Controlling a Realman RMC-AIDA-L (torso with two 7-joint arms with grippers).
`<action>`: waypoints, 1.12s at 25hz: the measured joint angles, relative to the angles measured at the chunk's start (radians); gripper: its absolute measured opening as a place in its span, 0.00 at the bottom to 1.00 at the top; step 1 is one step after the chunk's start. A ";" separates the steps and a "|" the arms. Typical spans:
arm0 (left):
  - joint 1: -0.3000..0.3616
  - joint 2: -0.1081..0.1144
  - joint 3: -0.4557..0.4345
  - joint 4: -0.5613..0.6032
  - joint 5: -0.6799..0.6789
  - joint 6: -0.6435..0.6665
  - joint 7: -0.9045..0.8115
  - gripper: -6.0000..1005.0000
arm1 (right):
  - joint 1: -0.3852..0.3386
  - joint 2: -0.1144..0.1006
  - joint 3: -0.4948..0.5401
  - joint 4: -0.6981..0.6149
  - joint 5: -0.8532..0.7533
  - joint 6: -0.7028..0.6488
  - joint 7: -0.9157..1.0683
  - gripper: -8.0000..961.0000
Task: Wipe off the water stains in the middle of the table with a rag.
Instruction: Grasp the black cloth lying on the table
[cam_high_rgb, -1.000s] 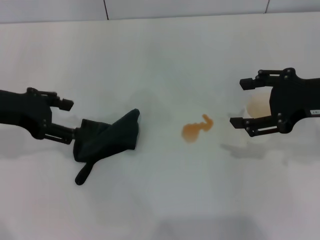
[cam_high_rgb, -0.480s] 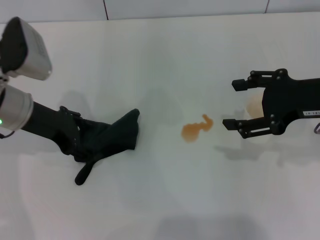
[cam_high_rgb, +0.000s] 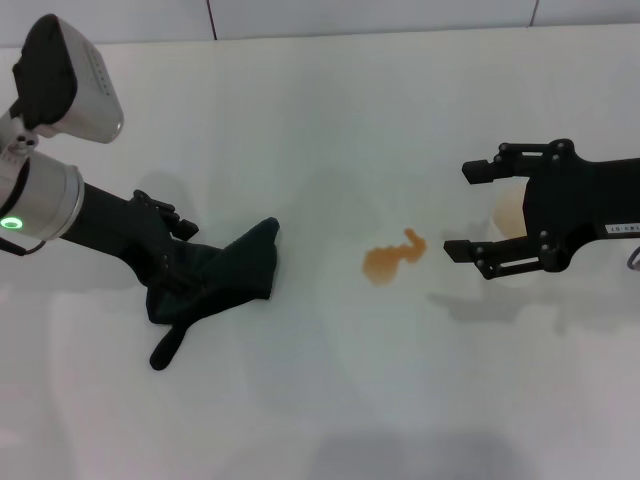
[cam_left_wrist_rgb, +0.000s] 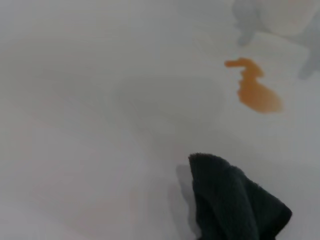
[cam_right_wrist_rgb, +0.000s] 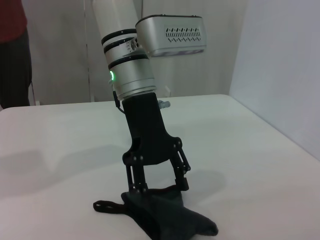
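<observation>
The dark rag (cam_high_rgb: 228, 275) lies crumpled on the white table (cam_high_rgb: 320, 390), left of centre, with a narrow tail toward the front. My left gripper (cam_high_rgb: 172, 262) points steeply down onto the rag's left part. From the right wrist view, this left gripper (cam_right_wrist_rgb: 157, 187) is open, its fingertips (cam_right_wrist_rgb: 133, 189) just above the bunched rag (cam_right_wrist_rgb: 170, 220). The orange-brown water stains (cam_high_rgb: 392, 258) sit in the middle, well apart from the rag. In the left wrist view, a rag (cam_left_wrist_rgb: 235, 207) corner and the stains (cam_left_wrist_rgb: 255, 91) both show. My right gripper (cam_high_rgb: 470, 208) hangs open to the right of the stains.
A white paper cup (cam_high_rgb: 508, 210) stands on the table beneath the raised right gripper. The table's far edge meets a grey wall (cam_high_rgb: 300, 15) at the back.
My left gripper has moved down and tipped toward the rag's left part. The right gripper shifted slightly left, then held still. Rag and stains look unchanged.
</observation>
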 joint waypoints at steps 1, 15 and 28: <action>0.000 0.000 0.000 -0.001 0.000 -0.004 0.000 0.82 | 0.000 0.000 0.000 0.001 0.000 0.000 0.000 0.88; -0.015 -0.004 0.020 -0.008 -0.038 -0.021 0.005 0.82 | 0.003 -0.001 0.006 -0.001 0.010 0.001 -0.002 0.88; 0.012 -0.007 0.059 -0.010 -0.066 -0.029 0.001 0.82 | 0.003 -0.002 0.009 0.005 0.010 0.001 -0.004 0.88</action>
